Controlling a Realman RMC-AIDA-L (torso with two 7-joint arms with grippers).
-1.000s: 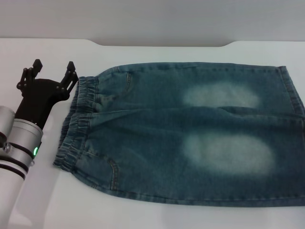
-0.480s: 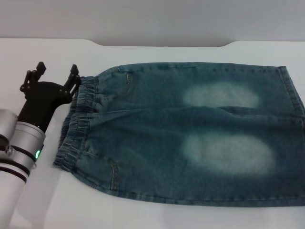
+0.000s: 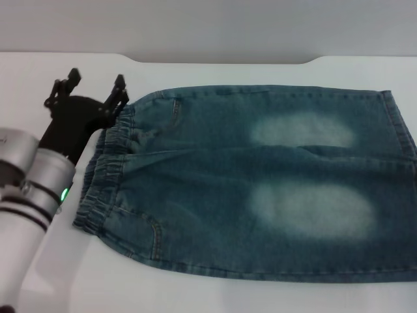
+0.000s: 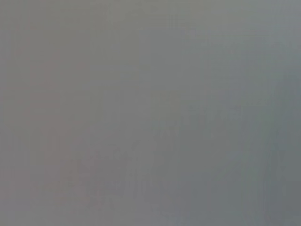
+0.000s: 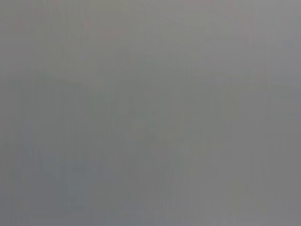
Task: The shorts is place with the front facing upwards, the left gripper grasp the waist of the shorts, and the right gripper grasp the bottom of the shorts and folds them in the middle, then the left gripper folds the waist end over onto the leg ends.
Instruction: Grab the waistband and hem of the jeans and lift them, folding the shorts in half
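Blue denim shorts [image 3: 260,179] lie flat on the white table [image 3: 58,78] in the head view, with the elastic waist [image 3: 104,166] at the left and the leg ends [image 3: 401,130] at the right. My left gripper [image 3: 96,86] is open at the far corner of the waist, its fingertips spread, one of them just at the waistband's edge. Nothing is held between the fingers. My right gripper is out of view. Both wrist views show only plain grey.
The table's far edge [image 3: 221,60] runs just behind the shorts. The right leg hem reaches the head view's right border. Bare table lies in front of the shorts and to the left of the waist.
My left gripper has moved forward and to the right, from beside the waistband to its far corner. The shorts have not shifted.
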